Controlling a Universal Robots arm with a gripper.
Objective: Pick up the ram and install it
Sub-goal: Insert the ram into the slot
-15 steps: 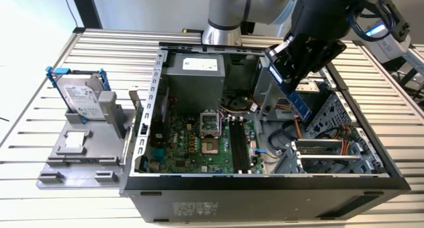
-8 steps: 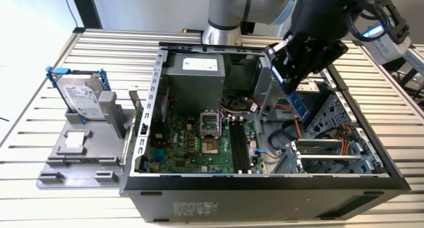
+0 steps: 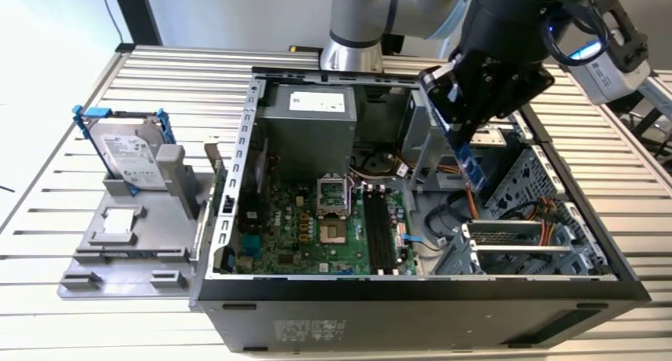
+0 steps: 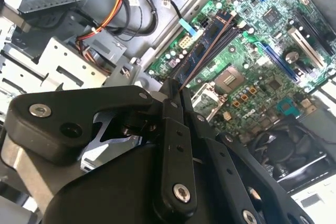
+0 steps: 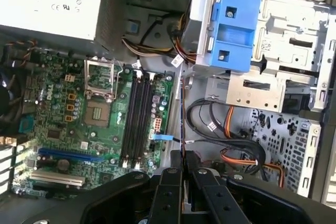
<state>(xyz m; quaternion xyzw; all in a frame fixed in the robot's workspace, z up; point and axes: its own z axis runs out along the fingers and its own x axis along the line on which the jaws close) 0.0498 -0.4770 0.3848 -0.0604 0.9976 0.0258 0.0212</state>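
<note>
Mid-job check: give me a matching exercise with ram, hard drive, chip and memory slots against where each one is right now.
Things:
1. ram
2. hard drive
3. chip
4. memory slots

Places:
A. upright in the grey holder outside the case
B. on the motherboard
C. clamped in the gripper above the open case
D. flat on the holder

Pairs: 1-C, 2-A, 3-D, 4-B.

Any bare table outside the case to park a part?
Bare table slats in front of the grey fixture and behind the hard drive, exterior view's left. Crowded: case interior, cables below the gripper holding the ram.
</note>
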